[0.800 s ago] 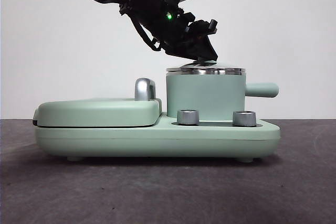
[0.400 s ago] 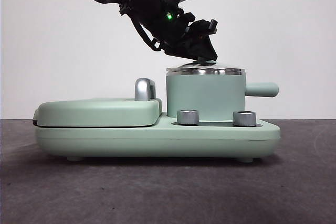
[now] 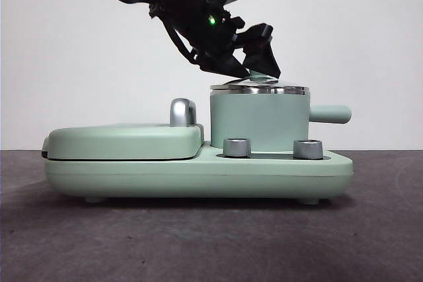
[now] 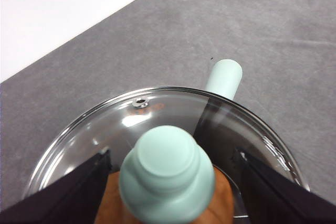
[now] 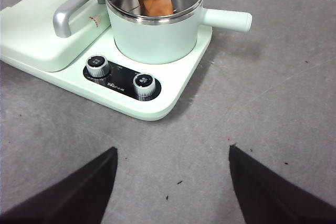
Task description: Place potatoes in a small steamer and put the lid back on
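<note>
Right hand (image 5: 170,182) hangs over bare grey tabletop (image 5: 273,108), jaws spread, holding nothing. Mint-green small steamer (image 3: 259,122) sits on cooker base (image 3: 198,170) behind two steel dials (image 3: 237,147), stubby side handle out. Clear glass lid (image 3: 259,88) sits on its steel rim; orange-brown potato (image 5: 155,3) inside under the glass. Left hand (image 4: 168,174) straddles the mint knob (image 4: 167,174), jaws now parted and off it; half a second ago they were pinched on the knob.

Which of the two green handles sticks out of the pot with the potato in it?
The stubby mint-green handle on the small steamer, pointing sideways. The other, a curved steel handle, belongs to the flat griddle cover.
</note>
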